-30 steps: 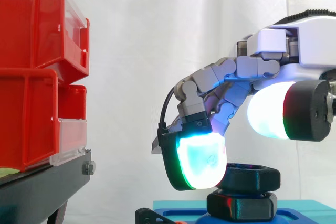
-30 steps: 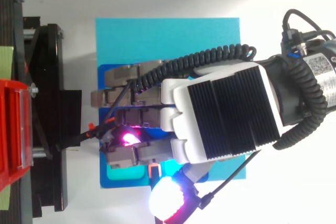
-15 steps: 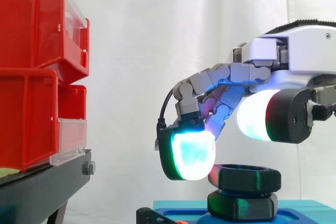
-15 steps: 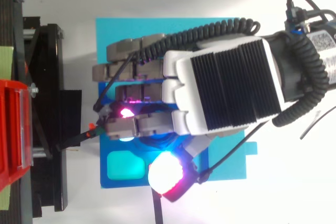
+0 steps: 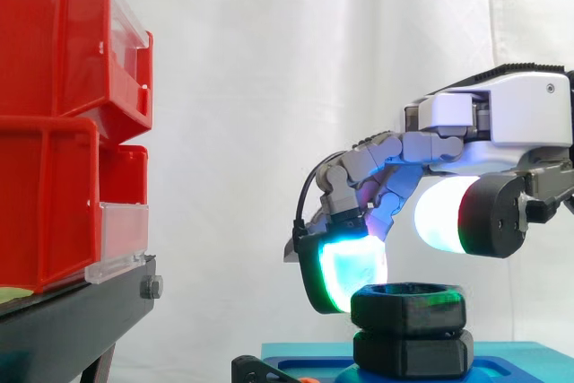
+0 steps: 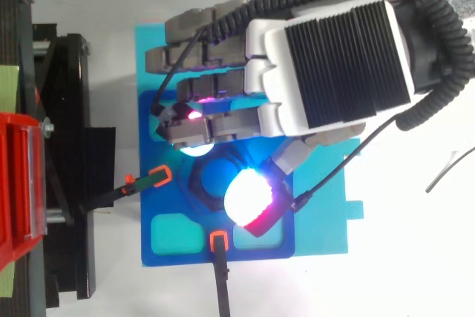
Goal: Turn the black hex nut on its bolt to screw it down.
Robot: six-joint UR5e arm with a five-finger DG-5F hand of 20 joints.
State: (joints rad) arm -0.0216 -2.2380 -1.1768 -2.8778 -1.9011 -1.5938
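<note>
Nearest me, over the cyan base plate (image 6: 319, 220), the thumb pad (image 6: 249, 197) hung clear above the near-right edge of the black hex nut (image 5: 408, 305). The nut sat level at the plate's middle on its blue bolt (image 6: 215, 174), right down against a second black hex piece (image 5: 413, 352), so I judged the screwing mostly done, with perhaps a last snugging left. Beyond it the hand (image 6: 326, 53) was curled but gripping nothing, one glowing finger pad (image 5: 345, 273) just at the nut's far-left flank.
</note>
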